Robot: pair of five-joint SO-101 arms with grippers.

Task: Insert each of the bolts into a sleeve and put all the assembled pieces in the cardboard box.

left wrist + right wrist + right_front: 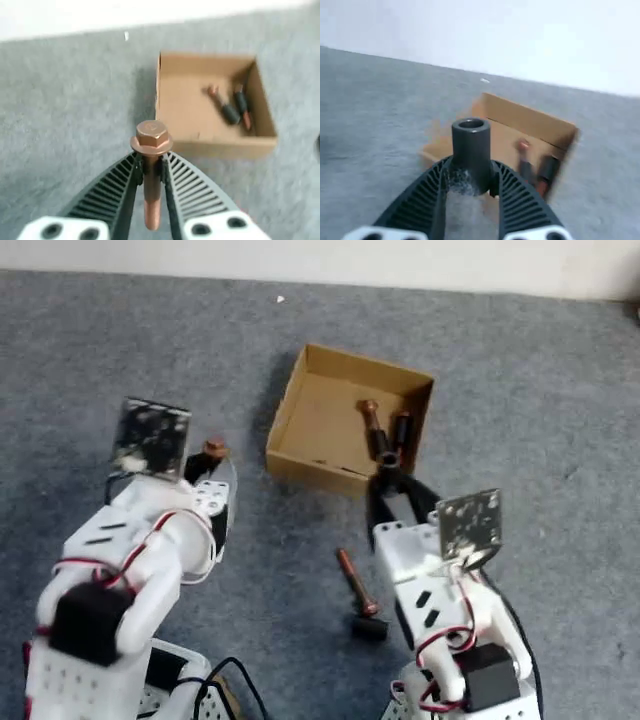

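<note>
The left end effector [151, 160], left of the box [165, 115], is clamped on an upright bolt [151, 142], head up. The box rests on the grey counter [120, 340] and contains two assembled pieces [223, 105], side by side. On the arms' side of the box lie a loose bolt [352, 580] and a loose sleeve [369, 628]. The right end effector [471, 167], by the box's nearer wall, grips a sleeve [471, 142], bore up.
</note>
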